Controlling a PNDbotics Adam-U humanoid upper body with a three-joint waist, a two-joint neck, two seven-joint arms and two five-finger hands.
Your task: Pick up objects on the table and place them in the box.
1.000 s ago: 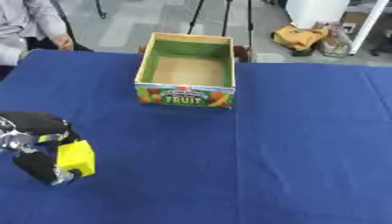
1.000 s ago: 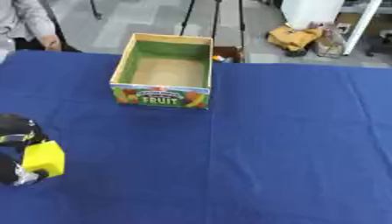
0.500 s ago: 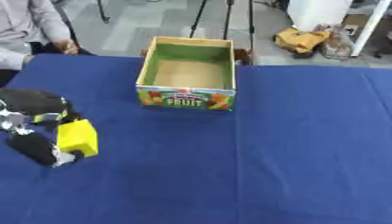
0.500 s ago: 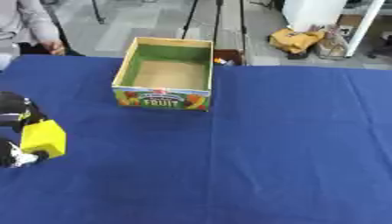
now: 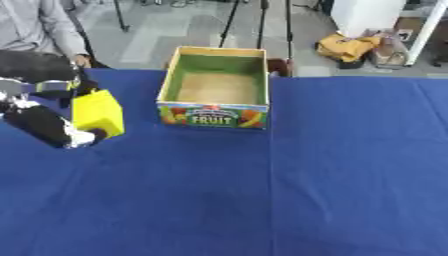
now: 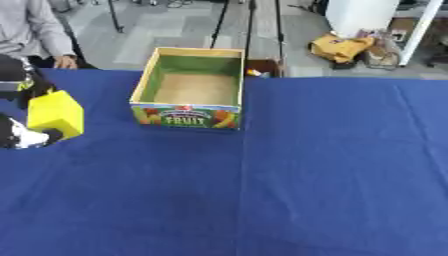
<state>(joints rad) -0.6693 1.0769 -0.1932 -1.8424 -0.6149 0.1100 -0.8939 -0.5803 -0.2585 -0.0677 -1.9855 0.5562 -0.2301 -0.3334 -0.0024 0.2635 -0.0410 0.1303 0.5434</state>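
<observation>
Well, the robot's black left hand [image 5: 48, 125] was up off the blue cloth-covered table [image 5: 289, 190] at about nine o'clock in the left eye view, and its fingers were curled round a bright yellow block [image 5: 96, 113], one pale fingertip showing under the block's lower edge. That block sat tilted in the grasp, lifted clear of the cloth, with its top corner leaning toward the far side. It was near the box but had not reached it, hanging to the left of the box's front corner with a strip of blue showing between them.

Over at twelve o'clock stood the open cardboard box with green inner walls and a printed fruit label [image 5: 214, 114] on its front, the word FRUIT plain to read. It rested flat on the table with its plain brown floor showing and nothing visible inside. The yellow rim [image 6: 197, 50] ran all the way round.

The right hand showed in neither view. Beyond the table's far edge, at one o'clock, a crumpled yellow-orange bundle [image 5: 346, 46] lay on the grey floor, next to a white upright unit [image 5: 366, 15]. Black tripod legs [image 5: 261, 20] stood behind the box at twelve.
</observation>
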